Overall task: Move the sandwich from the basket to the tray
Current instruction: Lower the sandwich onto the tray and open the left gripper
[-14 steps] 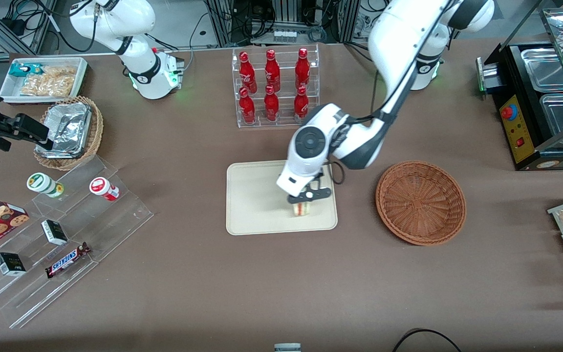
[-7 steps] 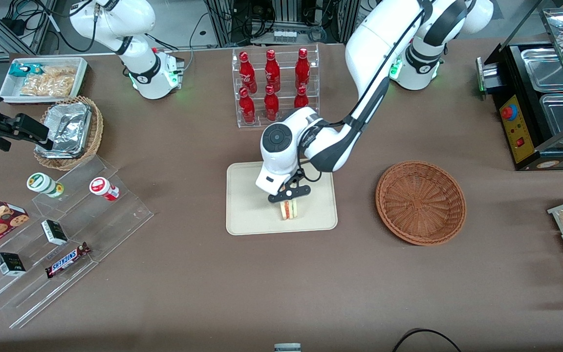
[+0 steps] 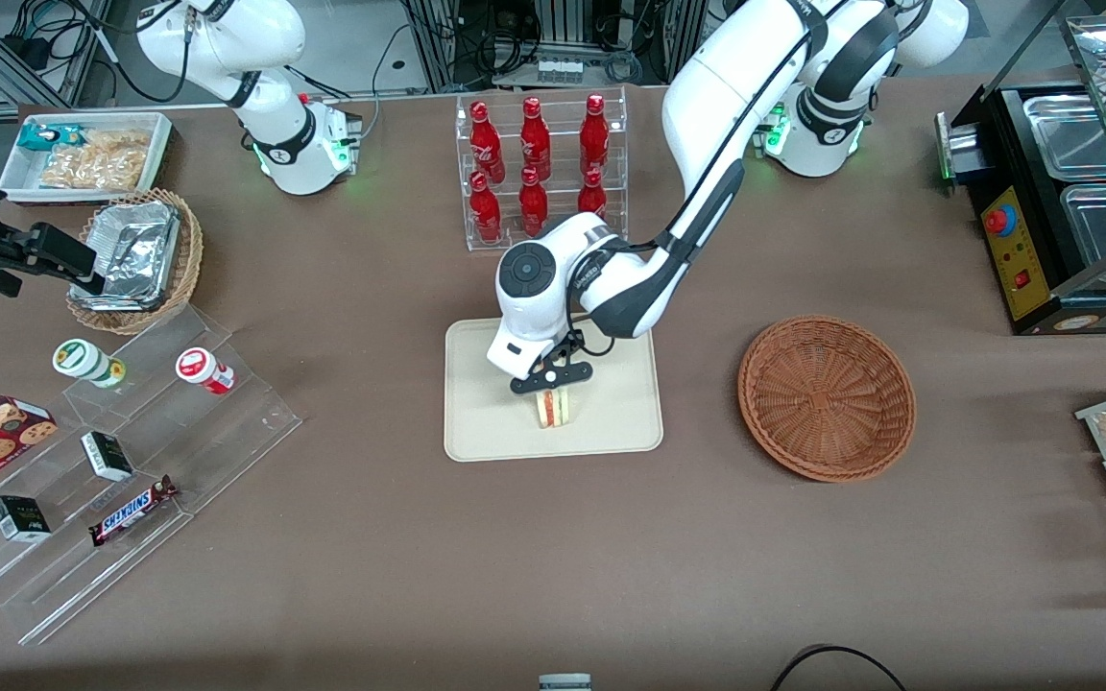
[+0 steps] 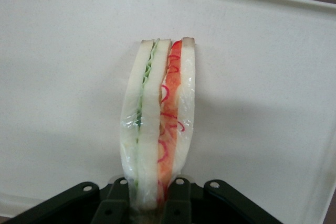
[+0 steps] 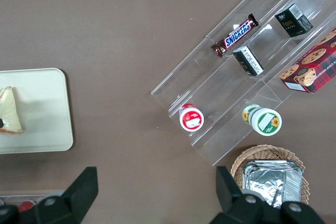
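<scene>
Gripper [image 3: 550, 392] with sandwich [image 3: 553, 408] shifted farther over tray [image 3: 476, 432], away from basket [image 3: 827, 396].

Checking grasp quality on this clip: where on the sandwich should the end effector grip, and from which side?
Across the two flat bread faces, coming from above, as now. The sandwich stands on edge over the tray, a thin wedge with layered filling; pinching the broad bread faces squeezes the layers together rather than splitting them. The end effector is shut on it at one end of the wedge. The basket holds nothing.
</scene>
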You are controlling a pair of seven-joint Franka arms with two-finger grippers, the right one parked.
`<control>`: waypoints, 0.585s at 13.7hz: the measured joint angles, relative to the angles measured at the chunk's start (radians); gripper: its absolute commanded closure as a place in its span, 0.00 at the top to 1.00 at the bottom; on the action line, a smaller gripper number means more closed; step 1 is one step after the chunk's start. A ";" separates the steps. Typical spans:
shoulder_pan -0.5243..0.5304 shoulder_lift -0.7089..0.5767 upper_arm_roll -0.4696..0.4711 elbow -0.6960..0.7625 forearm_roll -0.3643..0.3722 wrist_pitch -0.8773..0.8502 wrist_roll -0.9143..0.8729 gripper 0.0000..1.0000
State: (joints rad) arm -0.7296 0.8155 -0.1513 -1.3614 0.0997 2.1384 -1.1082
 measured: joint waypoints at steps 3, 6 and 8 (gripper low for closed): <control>-0.001 0.000 0.000 0.005 0.002 0.000 0.001 1.00; -0.010 -0.006 0.000 0.020 0.006 0.000 0.001 1.00; -0.007 -0.034 0.005 0.034 0.008 -0.028 0.001 1.00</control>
State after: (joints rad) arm -0.7363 0.7819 -0.1467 -1.3274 0.1076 2.1100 -1.1076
